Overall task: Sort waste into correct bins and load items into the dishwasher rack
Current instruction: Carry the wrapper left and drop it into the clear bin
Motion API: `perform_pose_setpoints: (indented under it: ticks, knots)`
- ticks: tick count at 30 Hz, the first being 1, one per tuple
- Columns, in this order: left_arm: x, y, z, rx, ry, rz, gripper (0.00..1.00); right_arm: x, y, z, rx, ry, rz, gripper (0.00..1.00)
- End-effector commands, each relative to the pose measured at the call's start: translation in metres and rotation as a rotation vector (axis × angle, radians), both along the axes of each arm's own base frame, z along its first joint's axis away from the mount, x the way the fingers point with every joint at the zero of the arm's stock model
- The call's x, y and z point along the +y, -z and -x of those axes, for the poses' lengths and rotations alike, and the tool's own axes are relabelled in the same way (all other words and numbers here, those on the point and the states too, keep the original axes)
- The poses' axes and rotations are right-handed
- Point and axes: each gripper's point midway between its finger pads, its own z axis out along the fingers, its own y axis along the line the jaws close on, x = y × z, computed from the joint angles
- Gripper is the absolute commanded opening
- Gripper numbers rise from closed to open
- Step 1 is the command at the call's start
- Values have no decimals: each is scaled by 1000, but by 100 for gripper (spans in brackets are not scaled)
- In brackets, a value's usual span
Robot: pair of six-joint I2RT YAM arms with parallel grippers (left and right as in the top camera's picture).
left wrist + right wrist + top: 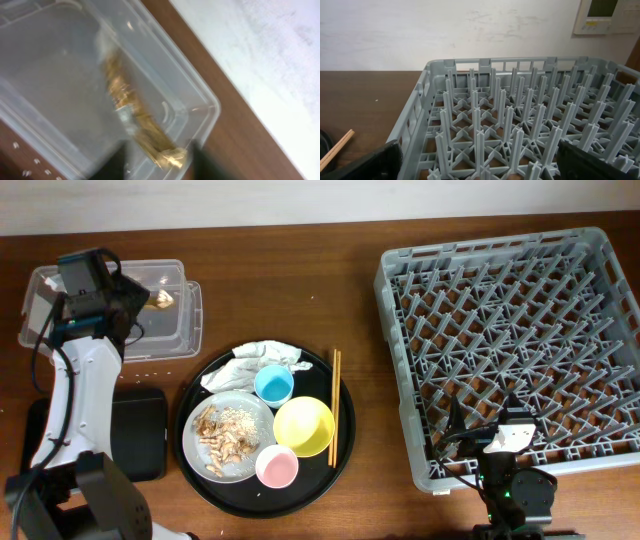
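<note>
My left gripper (138, 302) is open over the clear plastic box (172, 332). The gold-brown wrapper (163, 298) lies inside the box; in the left wrist view the wrapper (135, 117) ends between my blurred dark fingers (157, 162). The round black tray (196, 472) holds the white napkin (258, 360), blue bowl (273, 384), yellow bowl (303, 426), pink bowl (277, 467), chopsticks (335, 405) and the grey plate (257, 411) with food scraps (224, 435). My right gripper (483, 425) is open and empty over the front edge of the grey rack (520, 330), whose pegs fill the right wrist view (520, 115).
A flat black rectangular tray (140, 430) lies at the front left, beside my left arm. A chopstick tip (335, 147) shows at the lower left of the right wrist view. Brown tabletop separates the round tray from the rack. A pale wall runs behind the table.
</note>
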Motion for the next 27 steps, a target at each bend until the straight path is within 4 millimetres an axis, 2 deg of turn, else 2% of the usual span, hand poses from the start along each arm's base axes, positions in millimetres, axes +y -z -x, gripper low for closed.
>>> perform_pose_setpoints:
  ticks: [1,4,6,8,9,11,12,15,18,19,20,23,24,27]
  knots:
    - [4,-5,-5,-28,-34,15,98,-3,3,0,4,15,-4,99]
    - [0,-6,-4,-27,-11,19,99,-3,3,0,4,15,-4,99]
    - [-15,-11,-7,-39,105,21,99,-3,3,0,4,15,-4,99]
    - [-39,-22,-10,-73,279,34,99,-3,3,0,4,15,-4,99]
    - [-64,-38,-11,-136,447,49,98,-3,3,0,4,15,-4,99]
    - [-91,-58,-8,-214,612,68,94,-3,3,0,4,15,-4,99]
    - [-102,-67,-5,-247,676,84,89,-3,3,0,4,15,-4,99]
    - [-129,-82,8,-285,789,140,89,-3,3,0,4,15,-4,99]
    - [-152,-72,21,-238,895,101,89,-3,3,0,4,15,-4,99]
    - [-159,-61,25,-191,924,64,89,-3,3,0,4,15,-4,99]
    - [-161,-50,29,-137,924,28,84,-3,3,0,4,15,-4,99]
    - [-152,-19,39,58,827,-113,85,-3,3,0,4,15,-4,99]
    - [-147,-11,43,125,788,-175,81,-3,3,0,4,15,-4,99]
    - [-148,4,53,234,762,-264,77,-3,3,0,4,15,-4,99]
